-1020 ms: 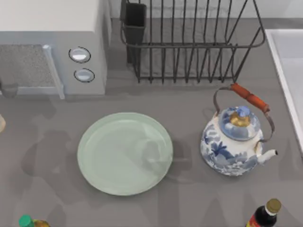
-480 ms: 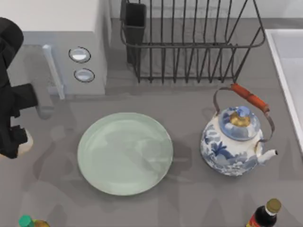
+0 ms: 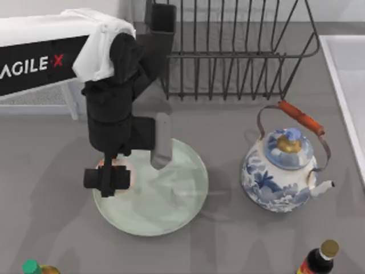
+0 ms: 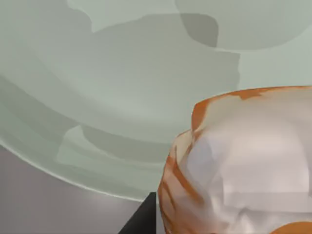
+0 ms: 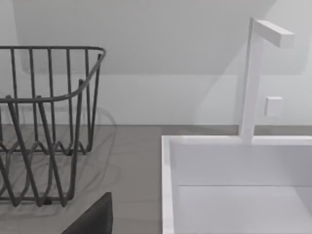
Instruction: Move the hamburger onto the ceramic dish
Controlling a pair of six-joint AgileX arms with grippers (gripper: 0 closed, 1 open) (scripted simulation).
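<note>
while gripped, round hamburger [image 3: 122,174] over glossy dish [image 3: 177,194]

Grey surface [image 3: 239,240] under even light. Wire dish rack [image 3: 228,51] at back, white sink [image 5: 234,185] with faucet [image 5: 253,78] to right. Plain white wall [image 5: 156,29] behind.

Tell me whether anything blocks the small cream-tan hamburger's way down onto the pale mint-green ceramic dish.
Nothing visible does. The left gripper holds the small cream-tan hamburger over the left part of the pale mint-green ceramic dish, and the left wrist view shows bare dish surface beside it. The blue-and-white teapot stands apart, to the right.
</note>
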